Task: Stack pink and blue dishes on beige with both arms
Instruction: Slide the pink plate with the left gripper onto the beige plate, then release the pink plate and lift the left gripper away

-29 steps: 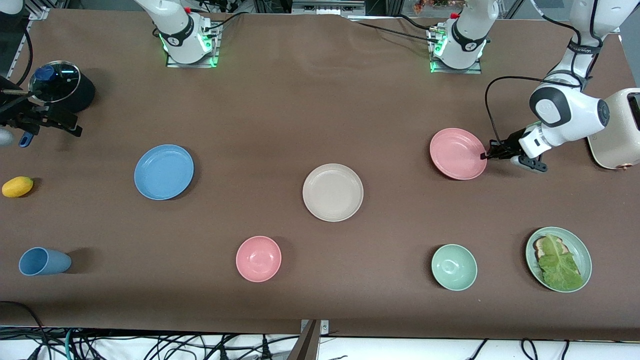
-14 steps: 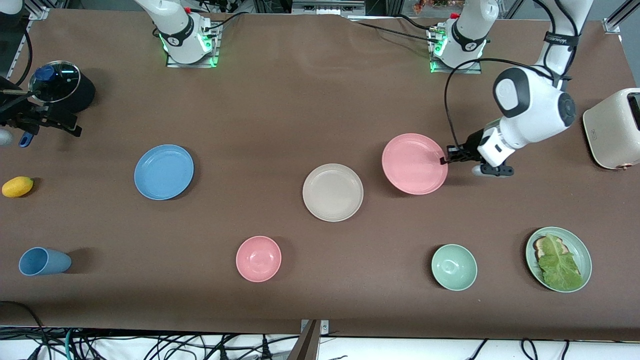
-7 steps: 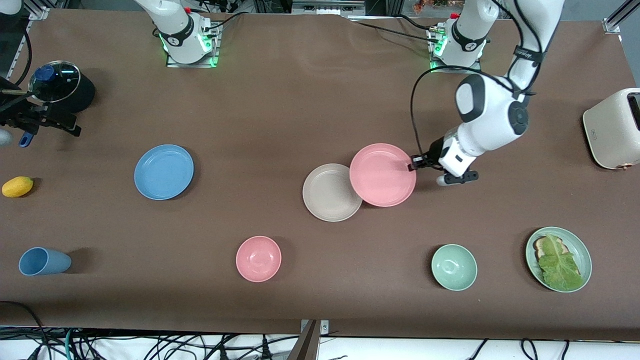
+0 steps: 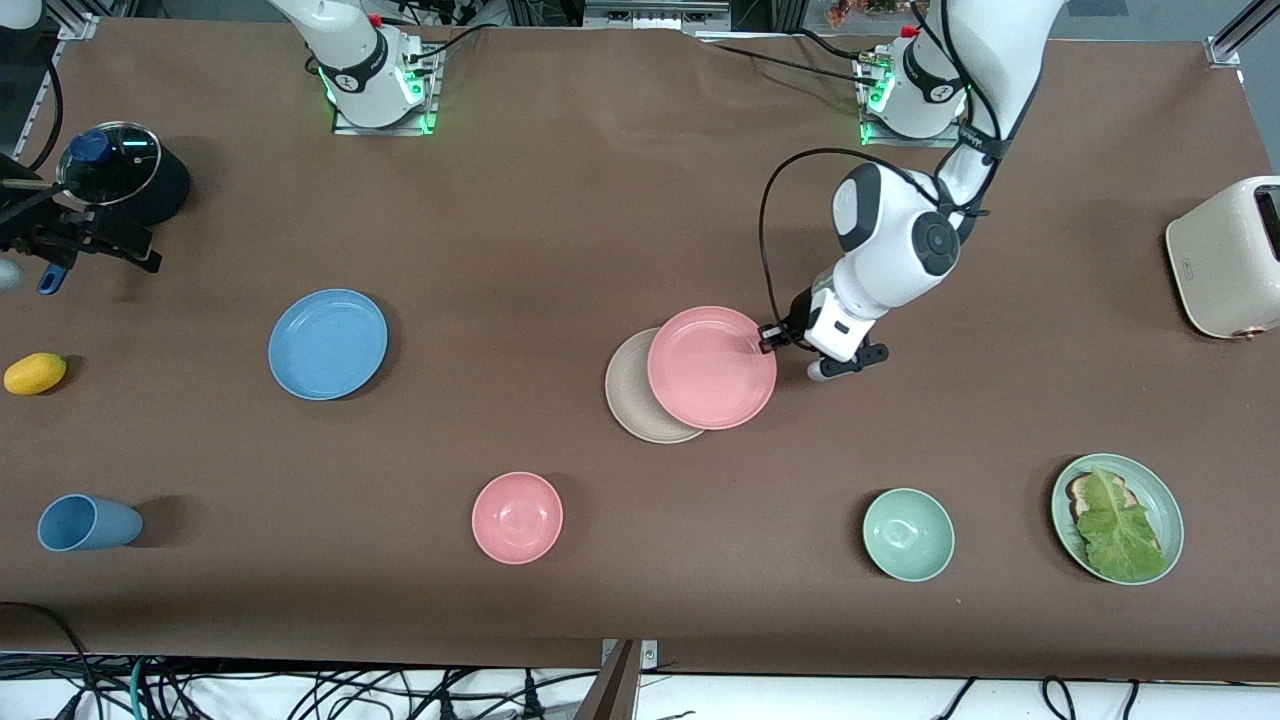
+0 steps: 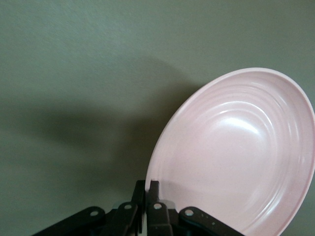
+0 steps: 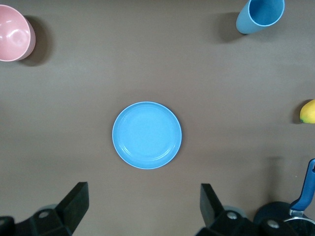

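- The blue plate (image 4: 328, 344) has not shifted over the last two seconds. It lies flat on the table (image 4: 560, 230) toward the right arm's end, well apart from the stack site.
- The right gripper (image 6: 140, 209) waits high above the blue plate with its jaws spread wide and nothing between them. The right wrist view looks straight down on the plate, so this arm seems lined up for its turn.
- The beige plate (image 4: 628, 403) has stayed put in the middle of the table. Most of it is now hidden under the pink plate, and only a crescent on the right arm's side shows.
- The pink plate (image 4: 711, 367) is what changed. Two seconds ago it sat near the left arm's end of the table. It has since travelled in steps toward the centre and now overlaps the beige plate, though not yet centred on it.
- The left gripper (image 4: 770, 336) remains clamped tight on the pink plate's rim, with the plate tilted in the left wrist view.
- My reading: the first stacking step is nearly done. A little more travel, a lowering and a release remain.
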You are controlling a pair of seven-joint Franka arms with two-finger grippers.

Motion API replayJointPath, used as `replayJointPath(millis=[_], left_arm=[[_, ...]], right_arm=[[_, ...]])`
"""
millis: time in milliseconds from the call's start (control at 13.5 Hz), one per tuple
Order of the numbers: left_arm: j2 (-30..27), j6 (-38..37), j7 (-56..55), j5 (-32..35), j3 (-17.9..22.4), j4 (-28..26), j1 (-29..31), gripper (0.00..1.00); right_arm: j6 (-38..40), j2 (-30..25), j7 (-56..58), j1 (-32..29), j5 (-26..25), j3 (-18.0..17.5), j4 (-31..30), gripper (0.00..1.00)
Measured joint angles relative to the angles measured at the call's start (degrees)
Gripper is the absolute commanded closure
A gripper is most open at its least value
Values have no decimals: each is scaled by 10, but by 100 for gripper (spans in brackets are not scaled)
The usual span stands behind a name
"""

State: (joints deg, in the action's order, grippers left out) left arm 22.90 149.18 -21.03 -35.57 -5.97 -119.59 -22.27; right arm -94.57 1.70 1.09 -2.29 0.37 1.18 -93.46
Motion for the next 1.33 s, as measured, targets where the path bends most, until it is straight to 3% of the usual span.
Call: replayJointPath(millis=[296,963,1111,1333], left_arm=[[26,14,-58,0,0,31,-33,100],[57,55,-80,0,1,33,-66,100],[57,55,-80,0,2,33,-66,78],[59,55,-80,0,4,33,-66,73]], right_arm=[[0,0,0,0,0,0,0,0],[0,0,0,0,0,0,0,0],[0,0,0,0,0,0,0,0],[1,2,0,0,0,1,-1,0]])
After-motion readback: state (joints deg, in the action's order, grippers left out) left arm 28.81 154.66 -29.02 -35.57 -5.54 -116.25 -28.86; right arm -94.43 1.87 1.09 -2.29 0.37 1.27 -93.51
